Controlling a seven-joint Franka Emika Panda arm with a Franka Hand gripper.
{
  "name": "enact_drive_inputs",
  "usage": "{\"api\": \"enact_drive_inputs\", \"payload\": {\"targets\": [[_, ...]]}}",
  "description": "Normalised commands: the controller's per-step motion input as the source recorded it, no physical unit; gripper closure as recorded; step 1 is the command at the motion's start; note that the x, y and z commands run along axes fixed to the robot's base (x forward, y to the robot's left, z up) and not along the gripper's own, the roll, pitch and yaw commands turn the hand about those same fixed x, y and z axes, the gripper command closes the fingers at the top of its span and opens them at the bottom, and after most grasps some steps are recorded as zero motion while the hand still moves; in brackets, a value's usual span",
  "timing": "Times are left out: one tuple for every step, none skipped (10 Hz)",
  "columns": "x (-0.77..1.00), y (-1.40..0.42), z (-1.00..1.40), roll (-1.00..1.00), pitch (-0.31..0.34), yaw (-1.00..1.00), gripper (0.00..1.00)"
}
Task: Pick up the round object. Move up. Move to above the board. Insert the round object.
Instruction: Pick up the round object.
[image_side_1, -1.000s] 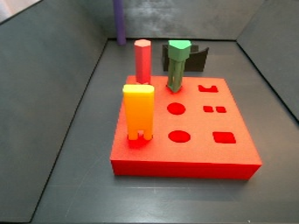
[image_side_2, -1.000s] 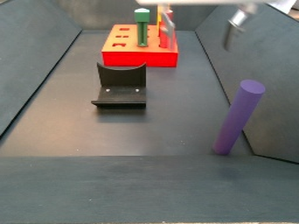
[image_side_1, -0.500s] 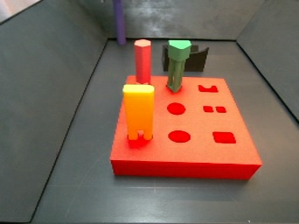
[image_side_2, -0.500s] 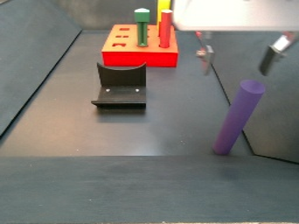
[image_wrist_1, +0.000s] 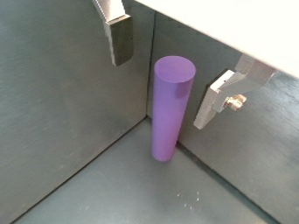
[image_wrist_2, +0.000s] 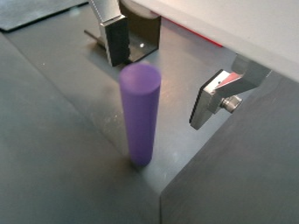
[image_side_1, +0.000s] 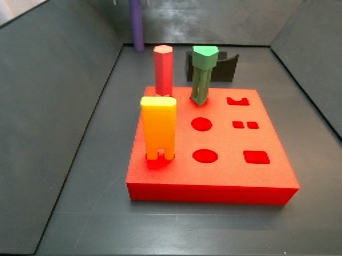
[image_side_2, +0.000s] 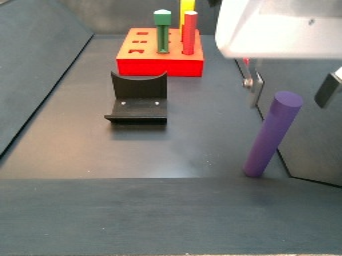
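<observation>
The round object (image_side_2: 271, 135) is a tall purple cylinder that stands upright by the right wall of the bin; it also shows far back in a side view (image_side_1: 136, 25). My gripper (image_side_2: 287, 88) hovers open right over it, fingertips about level with the peg's top and apart from it. In both wrist views the round object (image_wrist_1: 170, 105) (image_wrist_2: 140, 114) stands between the fingers (image_wrist_1: 121, 39) (image_wrist_2: 214, 101) with gaps on either side. The gripper (image_wrist_1: 163, 87) (image_wrist_2: 159, 92) holds nothing. The red board (image_side_1: 247, 175) (image_side_2: 140, 66) lies far from the peg.
On the board stand a red-pink cylinder peg (image_side_1: 163, 68), a green peg (image_side_1: 203, 75) and a yellow-orange block (image_side_1: 158, 130). The dark fixture (image_side_2: 138, 97) (image_side_1: 229, 68) sits on the floor between board and peg. The grey bin wall (image_side_2: 314, 150) is right behind the peg.
The gripper has come down and moved in over the purple peg, its open fingers now flanking the peg's top. The peg and board have not moved.
</observation>
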Motion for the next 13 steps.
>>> {"api": "enact_drive_inputs", "payload": {"targets": [[0.00, 0.26, -0.34, -0.04, -0.057, 0.03, 0.00], [0.00, 0.19, -0.37, -0.08, -0.090, 0.07, 0.00], [0.00, 0.15, -0.37, -0.15, -0.117, 0.03, 0.00], [0.00, 0.13, -0.28, -0.19, -0.107, 0.01, 0.00], [0.00, 0.06, 0.00, -0.06, -0.027, 0.00, 0.00], [0.00, 0.00, 0.00, 0.00, 0.000, 0.00, 0.00], [0.00, 0.00, 0.00, 0.00, 0.000, 0.00, 1.00], [0.00, 0.00, 0.00, 0.00, 0.000, 0.00, 1.00], [0.00, 0.00, 0.00, 0.00, 0.000, 0.00, 1.00], [0.00, 0.00, 0.00, 0.00, 0.000, 0.00, 1.00], [0.00, 0.00, 0.00, 0.00, 0.000, 0.00, 1.00], [0.00, 0.00, 0.00, 0.00, 0.000, 0.00, 1.00], [0.00, 0.00, 0.00, 0.00, 0.000, 0.00, 1.00]]}}
